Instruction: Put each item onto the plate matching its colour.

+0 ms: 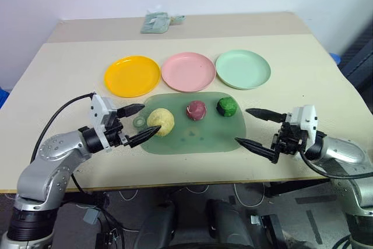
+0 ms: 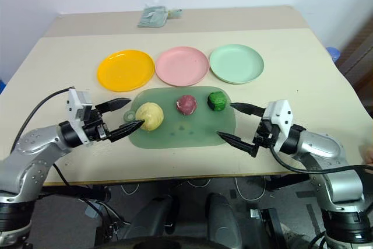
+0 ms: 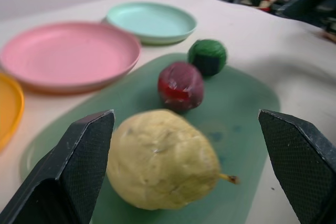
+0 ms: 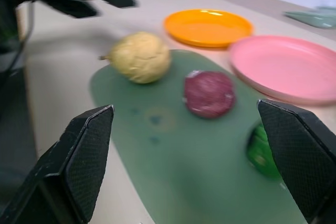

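Wide tan surface (image 1: 303, 74), green mat (image 1: 192, 138) at its near edge, yellow plate (image 1: 132, 76), pink plate (image 1: 188, 72), green plate (image 1: 243, 69) empty behind. On the mat: yellow ball (image 1: 161, 122), maroon ball (image 1: 196, 109), green ball (image 1: 227, 107). Left end effector (image 1: 135, 125) spread beside yellow; right end effector (image 1: 252, 127) spread, empty.

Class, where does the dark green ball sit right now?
The dark green ball lies at the green mat's far right corner, beside the maroon ball and just in front of the pale green plate.
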